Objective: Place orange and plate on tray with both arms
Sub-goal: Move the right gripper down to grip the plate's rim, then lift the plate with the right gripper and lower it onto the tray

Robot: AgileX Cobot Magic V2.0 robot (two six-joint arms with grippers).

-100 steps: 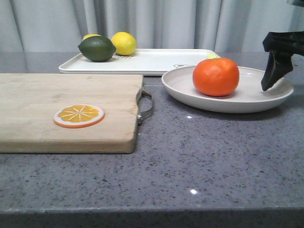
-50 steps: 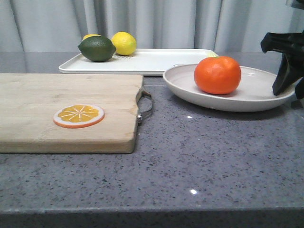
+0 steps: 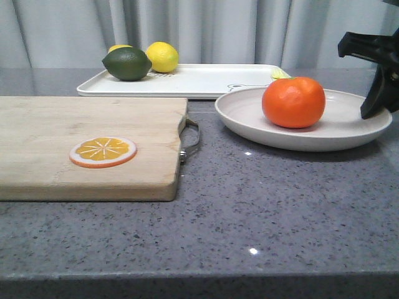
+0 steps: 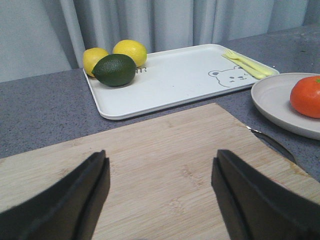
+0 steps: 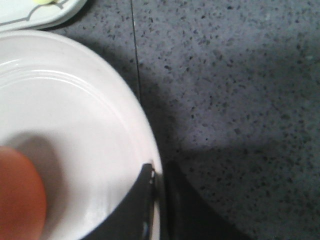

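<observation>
The orange (image 3: pixel 293 102) sits in the off-white plate (image 3: pixel 249 118), which is just right of the cutting board. My right gripper (image 3: pixel 374 109) is shut on the plate's right rim; the right wrist view shows its fingers (image 5: pixel 140 210) clamping the rim (image 5: pixel 120 100), with the orange (image 5: pixel 20 195) blurred beside them. The white tray (image 3: pixel 199 81) lies behind. My left gripper (image 4: pixel 160 195) is open and empty over the cutting board (image 4: pixel 165 165); its view also shows the tray (image 4: pixel 175 80), the plate (image 4: pixel 275 100) and the orange (image 4: pixel 306 96).
A wooden cutting board (image 3: pixel 62 124) with a metal handle (image 3: pixel 192 140) holds an orange slice (image 3: pixel 103 151). On the tray stand a dark green avocado (image 3: pixel 127 63), two lemons (image 3: pixel 163 56) and a yellow fork (image 4: pixel 247 62). Grey curtains hang behind the table.
The right gripper has closed on the plate's rim; the plate has shifted slightly right and the orange has rolled right in it. The left arm is unseen in earlier frames.
</observation>
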